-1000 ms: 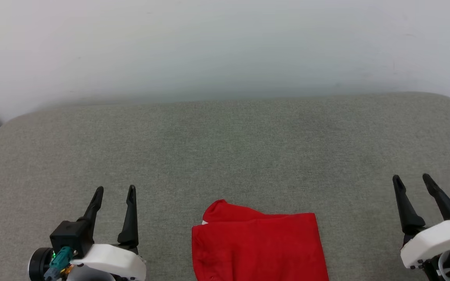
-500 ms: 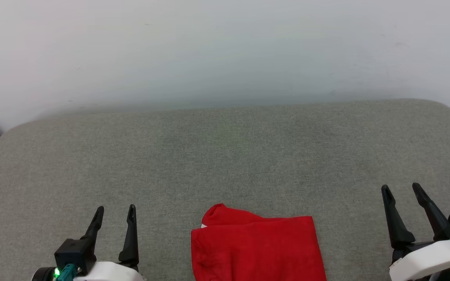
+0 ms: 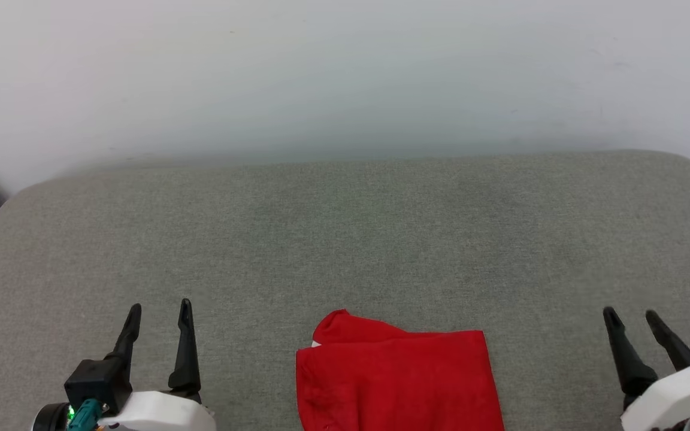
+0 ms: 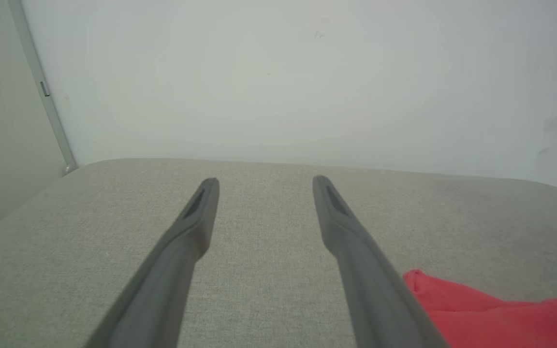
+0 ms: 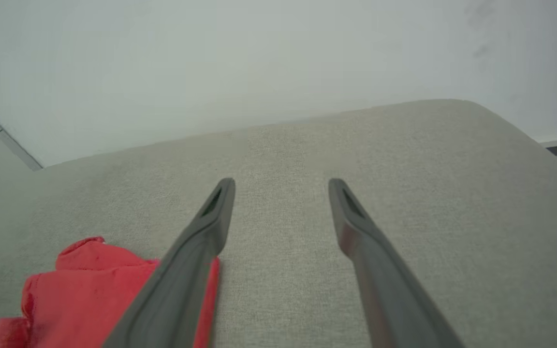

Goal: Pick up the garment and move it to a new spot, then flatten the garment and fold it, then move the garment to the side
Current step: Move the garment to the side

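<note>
While garment [image 3: 396, 380] lies folded on grey cushion [image 3: 345, 239], you see left gripper [image 3: 160, 305] and right gripper [image 3: 629, 312] flanking it, both spread wide, empty, clear of cloth

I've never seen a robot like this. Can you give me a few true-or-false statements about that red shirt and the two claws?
1. The garment lies on the grey cushion, between the two grippers. True.
2. The left gripper is clamped on the garment. False: it is open and apart from the cloth.
3. The right gripper is open with nothing between its fingers. True.
4. The garment lies at the cushion's far edge. False: it lies on the near side, low in the head view.
</note>
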